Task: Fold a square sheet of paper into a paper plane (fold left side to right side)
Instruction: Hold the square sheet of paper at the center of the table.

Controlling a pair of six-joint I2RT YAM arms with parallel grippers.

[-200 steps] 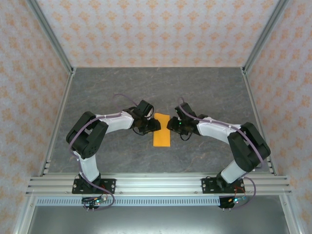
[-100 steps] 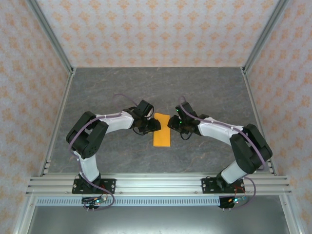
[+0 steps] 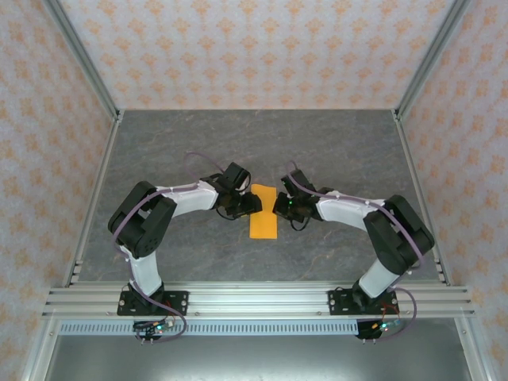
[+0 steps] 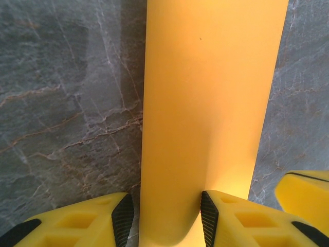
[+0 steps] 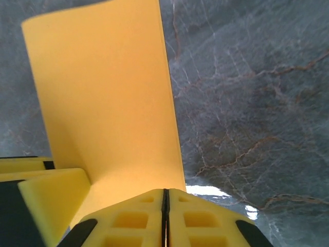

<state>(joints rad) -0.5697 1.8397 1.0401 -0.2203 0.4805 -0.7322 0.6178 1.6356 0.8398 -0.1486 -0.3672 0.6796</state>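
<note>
The square sheet of paper (image 3: 263, 218) lies on the table as a narrow bright-orange strip between the two arms. My left gripper (image 3: 252, 203) is at its upper left edge. In the left wrist view the paper (image 4: 211, 92) has a rounded left edge, and the left gripper (image 4: 165, 216) stands open over it. One fingertip (image 4: 208, 216) rests on the sheet and the other sits just off its edge. My right gripper (image 3: 278, 204) is at the upper right edge. In the right wrist view it (image 5: 164, 198) is shut, its tips on the paper (image 5: 103, 92).
The grey marbled table (image 3: 159, 151) is bounded by aluminium rails left, right and front, with patterned walls behind. The right gripper's yellow finger (image 4: 303, 195) shows at the lower right of the left wrist view, close beside the left gripper.
The right gripper has closed from partly open to shut, and the right arm's elbow has swung slightly inward. The left arm and the paper stay where they were.
</note>
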